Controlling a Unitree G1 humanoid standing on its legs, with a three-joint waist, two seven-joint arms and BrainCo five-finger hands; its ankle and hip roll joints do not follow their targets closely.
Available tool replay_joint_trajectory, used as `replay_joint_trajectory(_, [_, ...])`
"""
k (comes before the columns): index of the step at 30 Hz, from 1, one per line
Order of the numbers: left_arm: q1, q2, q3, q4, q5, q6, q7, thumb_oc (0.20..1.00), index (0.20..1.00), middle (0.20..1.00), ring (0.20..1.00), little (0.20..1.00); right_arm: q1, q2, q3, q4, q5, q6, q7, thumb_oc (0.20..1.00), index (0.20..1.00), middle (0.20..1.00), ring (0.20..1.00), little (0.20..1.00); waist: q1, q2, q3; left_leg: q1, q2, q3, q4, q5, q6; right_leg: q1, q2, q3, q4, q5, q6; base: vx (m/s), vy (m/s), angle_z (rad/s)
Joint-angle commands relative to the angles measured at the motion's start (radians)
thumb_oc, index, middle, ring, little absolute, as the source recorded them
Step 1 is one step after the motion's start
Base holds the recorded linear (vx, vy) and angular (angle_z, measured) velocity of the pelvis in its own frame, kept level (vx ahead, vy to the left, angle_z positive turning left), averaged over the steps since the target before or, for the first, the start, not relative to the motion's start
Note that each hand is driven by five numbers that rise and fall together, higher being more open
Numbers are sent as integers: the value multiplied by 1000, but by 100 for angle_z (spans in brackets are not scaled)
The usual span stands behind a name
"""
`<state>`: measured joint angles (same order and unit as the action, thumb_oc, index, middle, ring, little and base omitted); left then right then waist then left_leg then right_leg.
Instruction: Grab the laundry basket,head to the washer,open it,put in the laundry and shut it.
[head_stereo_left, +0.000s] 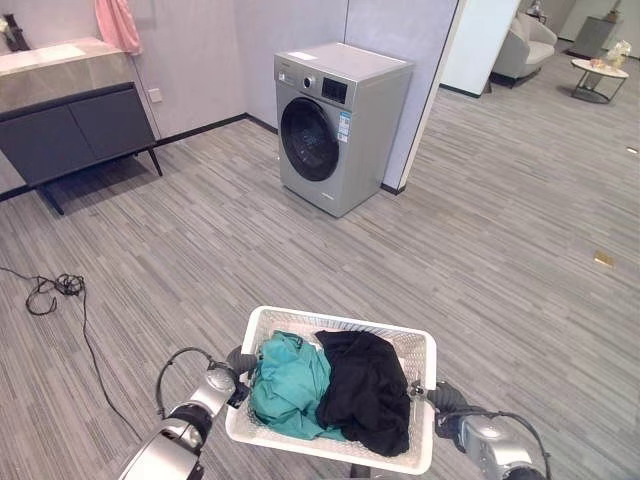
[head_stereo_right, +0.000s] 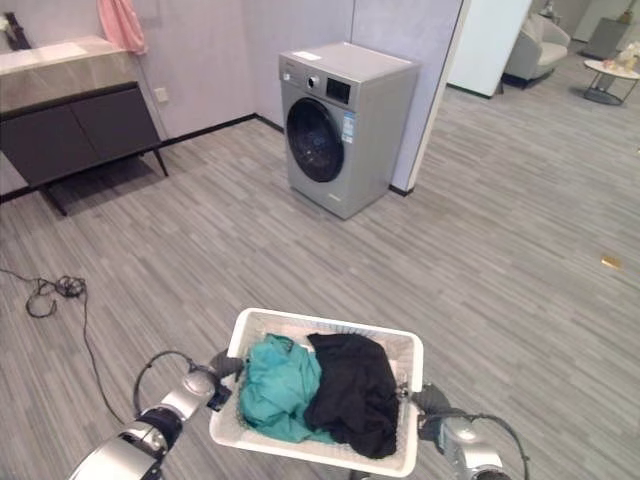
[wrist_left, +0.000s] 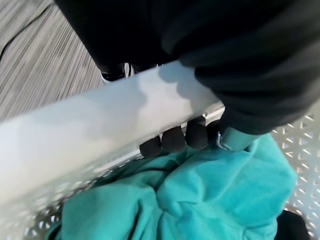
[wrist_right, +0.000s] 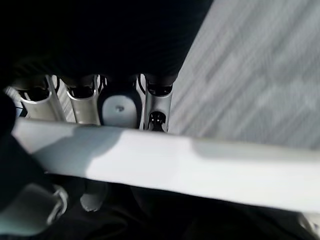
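floor (head_stereo_left: 470, 250): grey striped planks, open between the basket and the washer; a dark cable (head_stereo_left: 50, 292) lies well off to the left of the path.
cabinet (head_stereo_left: 70, 115): dark, with a pale counter top, set against the far left wall, a pink cloth (head_stereo_left: 118, 22) hung above it; well apart from the route.
washer (head_stereo_left: 335, 125): silver front-loader against the far wall, ahead and slightly left of centre; round door (head_stereo_left: 308, 138) is seen closed, still to be opened.
laundry basket (head_stereo_left: 420, 352): white perforated basket, carried low in front of the body, clear of the floor, held by its two short sides and roughly level.
laundry: a teal garment (head_stereo_left: 290, 385) on the left half and a black garment (head_stereo_left: 365, 390) on the right half, both inside the basket, the black one draped up to the near rim.
left hand (head_stereo_left: 236, 366): closed round the left rim of the basket; in the left wrist view dark fingertips (wrist_left: 175, 140) are seen hooked under the rim onto the inner side.
right hand (head_stereo_left: 440, 398): gripping the right rim; in the right wrist view silver fingers (wrist_right: 82, 100) are seen passing under the white edge.
step in hand: judged to be the walk to the washer, with the grab done.
doing it well: both grips are best kept firm and level so the black garment is not tipped over the rim; the approach is best aimed at the door front, with room left for the door to swing and for the basket to be set down beside it.
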<state>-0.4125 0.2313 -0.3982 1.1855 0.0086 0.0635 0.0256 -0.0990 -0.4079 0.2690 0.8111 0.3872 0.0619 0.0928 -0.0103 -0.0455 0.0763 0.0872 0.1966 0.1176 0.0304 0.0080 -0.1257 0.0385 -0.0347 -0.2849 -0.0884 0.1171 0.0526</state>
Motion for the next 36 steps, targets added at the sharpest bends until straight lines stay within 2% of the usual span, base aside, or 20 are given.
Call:
replay_joint_trajectory(1, [-76,67,47,61,-29,-7,54,200,200,200,200,200,-77,-119,-44,-12,30,-46,-16,200,200,200,200,200,5,10,29,-104,0,67,51,60,16,51,-40,-3,25,-115,53,-22,-29,32])
replay_joint_trajectory(2, [-77,69,45,67,-32,-8,52,200,200,200,200,200,-113,-124,-31,-11,40,-44,-20,200,200,200,200,200,17,10,38,-142,-31,29,53,62,23,40,-46,14,43,-113,55,-10,-24,39])
replay_joint_trajectory(4, [-57,84,51,98,-19,-2,48,200,200,200,200,200,-131,-118,-23,-2,52,-34,-6,200,200,200,200,200,18,18,23,-114,-42,11,7,61,33,28,-43,31,56,-114,54,46,15,22])
replay_joint_trajectory(8, [-1,120,61,136,12,1,34,200,200,200,200,200,-186,-79,22,20,40,-35,-1,200,200,200,200,200,24,37,-3,-57,-46,22,-61,64,36,38,-48,51,34,-104,62,104,65,-34])
replay_joint_trajectory(19, [79,182,117,133,53,-5,32,200,200,200,200,200,-218,46,125,-28,-28,-33,-5,200,200,200,200,200,45,74,-23,-10,-70,71,-118,48,52,20,-80,108,1,-64,88,27,81,-19])
replay_joint_trajectory(25, [114,191,153,149,66,-4,51,200,200,200,200,200,-183,57,129,-61,-70,-40,-14,200,200,200,200,200,44,76,-31,-6,-72,84,-118,40,55,12,-86,119,1,-60,94,12,44,-9])
replay_joint_trajectory(26, [114,204,190,177,53,7,93,200,200,200,200,200,-179,83,127,-56,-98,-51,-57,200,200,200,200,200,42,76,-33,-3,-72,83,-118,38,55,13,-86,119,1,-60,95,8,16,-10])
replay_joint_trajectory(29, [130,198,240,194,24,11,110,200,200,200,200,200,-188,128,145,-18,-122,-67,-88,200,200,200,200,200,39,77,-36,-1,-72,91,-118,35,55,8,-86,129,1,-59,96,0,27,-16])
replay_joint_trajectory(36, [156,207,274,165,31,3,119,200,200,200,200,200,-103,87,150,-131,-159,-52,-52,200,200,200,200,200,33,69,-34,-3,-75,93,-118,30,57,7,-94,123,1,-60,99,-1,9,-4])
